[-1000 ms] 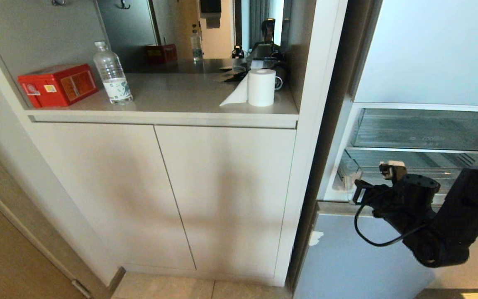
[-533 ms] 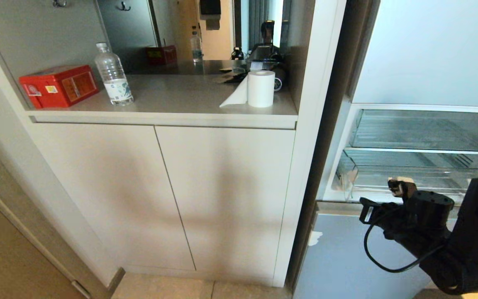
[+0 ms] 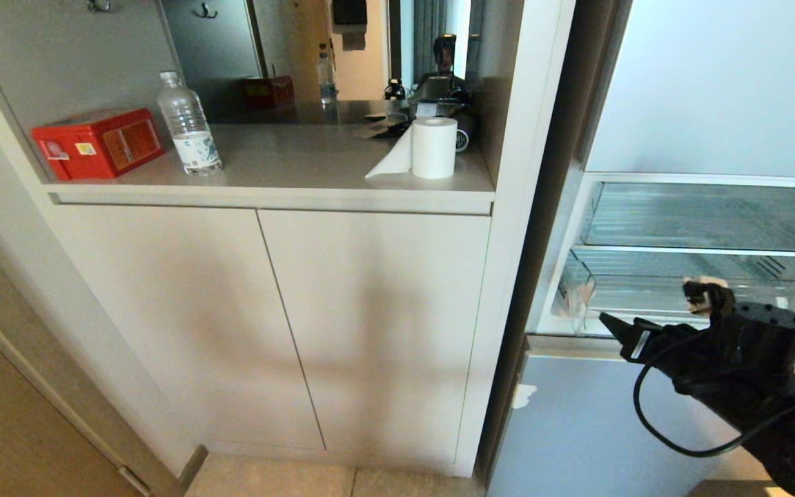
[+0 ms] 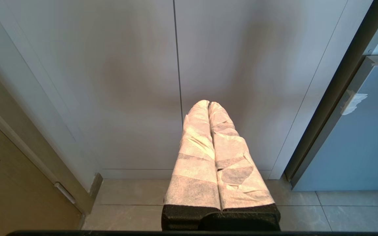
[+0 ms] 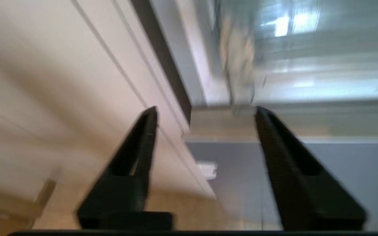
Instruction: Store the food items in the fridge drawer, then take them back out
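Note:
The fridge drawer [image 3: 646, 298], a clear ribbed bin, sits in the open fridge under a similar clear bin [image 3: 708, 215]. No food items show in any view. My right gripper [image 3: 617, 330] hangs in front of the drawer's left front corner, at the level of its lip and pointing left. In the right wrist view this gripper [image 5: 205, 113] is open, its black fingers [image 5: 148, 121] wide apart with nothing between them, and the drawer [image 5: 323, 85] lies beyond. My left gripper [image 4: 208, 103], wrapped in white tape, is shut and empty, parked low facing the cabinet doors.
Left of the fridge a counter [image 3: 287, 172] carries a red box [image 3: 97, 141], a water bottle [image 3: 187, 124] and a paper roll [image 3: 434, 146]. Pale cabinet doors [image 3: 273, 324] stand below it. A pale blue fridge front [image 3: 577, 428] closes the space under the drawer.
My right arm has drawn back to the right and a little lower, away from the drawer's left corner. The drawer and the left arm have not moved.

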